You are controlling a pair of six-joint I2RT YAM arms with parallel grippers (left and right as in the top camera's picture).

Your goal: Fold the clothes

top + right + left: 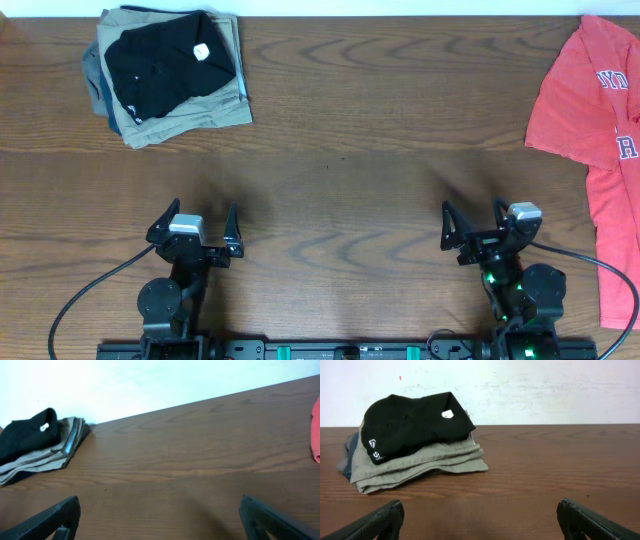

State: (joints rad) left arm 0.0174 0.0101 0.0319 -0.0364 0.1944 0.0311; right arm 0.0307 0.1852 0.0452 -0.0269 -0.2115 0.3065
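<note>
While both arms sit at the near edge of the wooden worktop (340, 150), neither one has hold of anything. The left gripper (204, 208) has its two black fingers (375, 522) spread wide apart, with only bare wood between them. The right gripper (472, 207) is spread just as wide and is empty too. Well past the left gripper, a neat pile (225, 100) of folded clothes lies at the far left corner. The black garment (160, 58) is on top, with a small white tag (201, 50) facing up and a small white logo (372, 444) near its front edge. Under it is a folded tan garment (190, 115). A bit of blue cloth (93, 85) peeks out at the bottom left; it may be jeans, but that is hard to tell. Along the right side, the red tee (600, 130) with white letters lies spread out flat and runs off the edge of the overhead view. A white wall (520, 390) stands behind the worktop.
</note>
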